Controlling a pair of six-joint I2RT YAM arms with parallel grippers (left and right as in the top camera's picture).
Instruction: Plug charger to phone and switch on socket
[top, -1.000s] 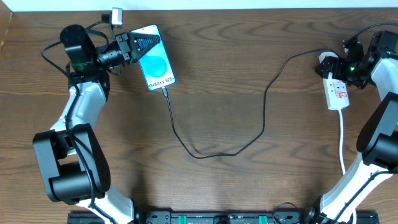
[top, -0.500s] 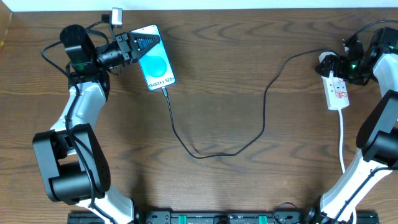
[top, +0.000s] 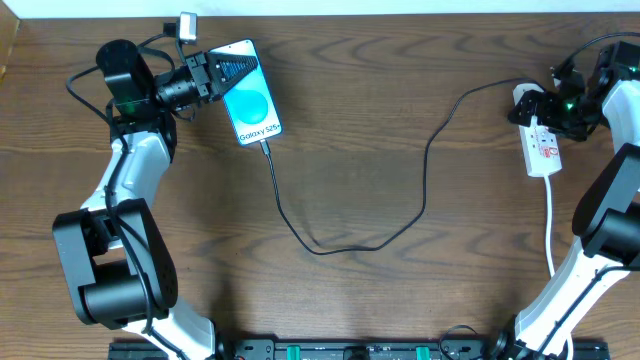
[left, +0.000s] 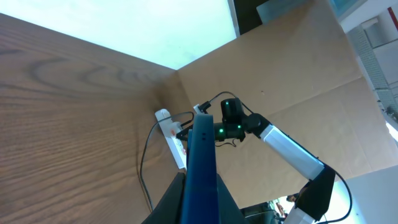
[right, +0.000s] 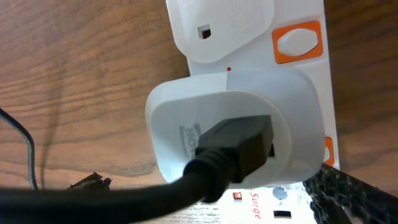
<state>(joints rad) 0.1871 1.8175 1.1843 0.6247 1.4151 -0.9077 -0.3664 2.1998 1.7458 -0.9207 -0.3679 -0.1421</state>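
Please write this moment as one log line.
left jaws: shut on phone; cable: in phone; adapter: in power strip; right jaws: at power strip, state unclear

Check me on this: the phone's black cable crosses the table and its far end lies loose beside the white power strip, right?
Not loose: the cable crosses the table, but its white adapter sits plugged into the power strip, as the right wrist view shows.

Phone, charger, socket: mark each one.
phone (top: 250, 100), overhead view, middle of the blue screen.
charger (top: 426, 180), overhead view, midway along the black cable.
socket (top: 545, 157), overhead view, lower half of the white body.
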